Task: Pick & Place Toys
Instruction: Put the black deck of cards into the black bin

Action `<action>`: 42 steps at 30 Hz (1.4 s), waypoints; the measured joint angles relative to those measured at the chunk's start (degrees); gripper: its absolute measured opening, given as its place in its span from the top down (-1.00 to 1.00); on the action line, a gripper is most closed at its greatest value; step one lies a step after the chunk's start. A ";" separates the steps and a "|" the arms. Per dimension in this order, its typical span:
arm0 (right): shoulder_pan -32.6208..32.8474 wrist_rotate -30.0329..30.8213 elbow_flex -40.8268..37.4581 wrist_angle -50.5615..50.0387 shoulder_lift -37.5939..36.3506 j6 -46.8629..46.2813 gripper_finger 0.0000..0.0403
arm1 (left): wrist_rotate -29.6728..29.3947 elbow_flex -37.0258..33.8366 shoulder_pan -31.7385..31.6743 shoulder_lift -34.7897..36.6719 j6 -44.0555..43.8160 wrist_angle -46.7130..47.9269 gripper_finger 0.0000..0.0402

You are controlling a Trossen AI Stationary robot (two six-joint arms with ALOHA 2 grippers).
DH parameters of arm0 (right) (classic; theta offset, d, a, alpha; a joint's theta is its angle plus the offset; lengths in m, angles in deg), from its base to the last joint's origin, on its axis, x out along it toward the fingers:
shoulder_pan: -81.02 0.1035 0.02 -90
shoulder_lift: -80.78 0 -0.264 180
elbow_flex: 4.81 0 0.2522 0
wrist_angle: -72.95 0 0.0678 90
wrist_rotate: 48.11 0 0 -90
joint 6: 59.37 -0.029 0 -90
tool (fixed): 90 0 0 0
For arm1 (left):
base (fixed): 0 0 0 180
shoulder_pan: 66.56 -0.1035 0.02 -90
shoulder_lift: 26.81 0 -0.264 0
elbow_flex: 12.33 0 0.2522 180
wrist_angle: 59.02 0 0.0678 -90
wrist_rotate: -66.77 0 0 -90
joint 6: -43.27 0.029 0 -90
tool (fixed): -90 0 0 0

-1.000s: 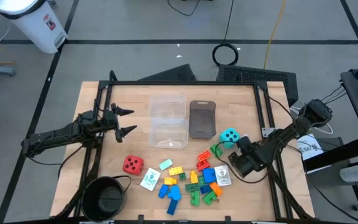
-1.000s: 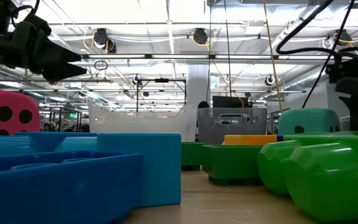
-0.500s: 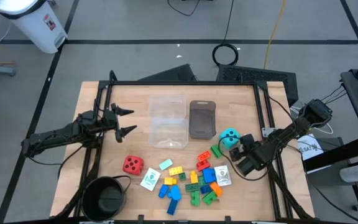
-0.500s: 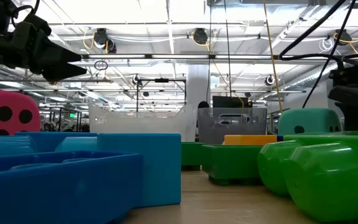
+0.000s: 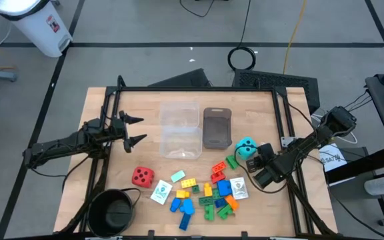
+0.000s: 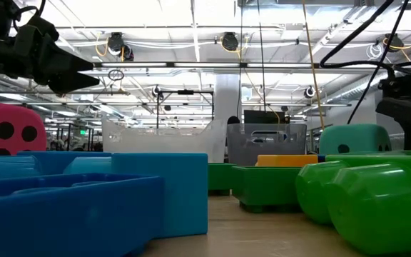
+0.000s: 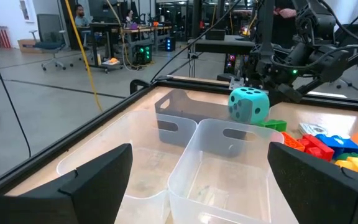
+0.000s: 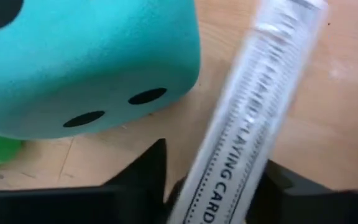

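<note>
your right gripper [image 5: 259, 159] sits low at the right side of the worktop [image 5: 149, 100], just to the right of the teal die [image 5: 246, 147]. in the right wrist view its fingers [image 8: 143, 169] are clamped on a clear card box [image 8: 247, 118] printed "playing card", which stands tilted, its far end just beside the die. the die rests on the worktop, apart from the fingers, with a green brick [image 5: 232, 161] at its near-left corner.

your left gripper [image 5: 133, 131] hangs over the left half with its jaws spread wide and nothing between them, well apart from every toy. it points toward the two clear tubs [image 5: 181, 129] in the middle; the grey tray [image 5: 217, 128] stands just right of them.

the red die [image 5: 142, 176] lies alone left of the brick pile [image 5: 209, 195], with a white card [image 5: 161, 192] beside it and another card [image 5: 239, 188] at the pile's right edge. the black bowl [image 5: 112, 211] fills the near-left corner. bare wood lies along the far edge and between the left gripper and the red die.
</note>
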 joint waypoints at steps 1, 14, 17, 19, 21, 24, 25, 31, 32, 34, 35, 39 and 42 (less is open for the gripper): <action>0.00 -0.46 0.00 -0.18 0.00 0.23 0.54 | 0.00 0.00 0.01 0.00 0.00 0.00 -0.89; 0.01 -17.87 2.07 -5.84 -5.32 5.78 0.77 | -0.02 0.00 0.01 0.00 0.02 0.00 -0.89; 0.21 -21.54 3.02 -2.64 -7.48 9.67 0.80 | -0.02 0.00 0.01 0.00 0.01 0.00 -0.89; 0.63 -21.81 3.28 2.35 -8.82 12.38 0.81 | -0.02 0.00 0.02 0.00 0.00 -0.01 -0.89; 1.19 -21.64 3.28 8.54 -9.61 14.85 0.81 | -0.02 0.00 0.02 0.00 0.02 0.00 -0.89; 2.43 -19.07 3.30 17.23 -9.97 18.49 0.81 | -0.01 0.00 0.01 0.00 0.00 0.00 -0.89; 2.68 -17.19 3.31 20.15 -9.92 19.93 0.81 | -0.02 0.00 0.01 0.00 0.01 0.00 -0.89; 1.68 -2.48 3.34 35.77 -9.64 32.52 0.80 | -0.02 0.00 0.00 0.00 0.00 -0.02 -0.89; 0.93 0.19 3.34 38.64 -9.64 35.64 0.80 | -0.02 0.00 0.02 0.00 0.00 0.00 -0.89; -0.97 4.94 3.34 45.77 -9.62 43.43 0.81 | -0.02 0.00 0.00 0.00 0.02 -0.01 -0.89; -1.99 6.67 3.34 50.10 -9.64 48.31 0.81 | 0.00 0.00 0.00 0.00 0.01 0.00 -0.89; -6.10 6.42 3.34 69.14 -8.12 70.68 0.80 | 0.00 0.00 0.00 0.00 0.02 0.00 -0.89; -9.15 3.23 3.38 81.12 -6.15 82.67 0.80 | -0.04 0.00 0.00 0.00 0.00 0.00 -0.89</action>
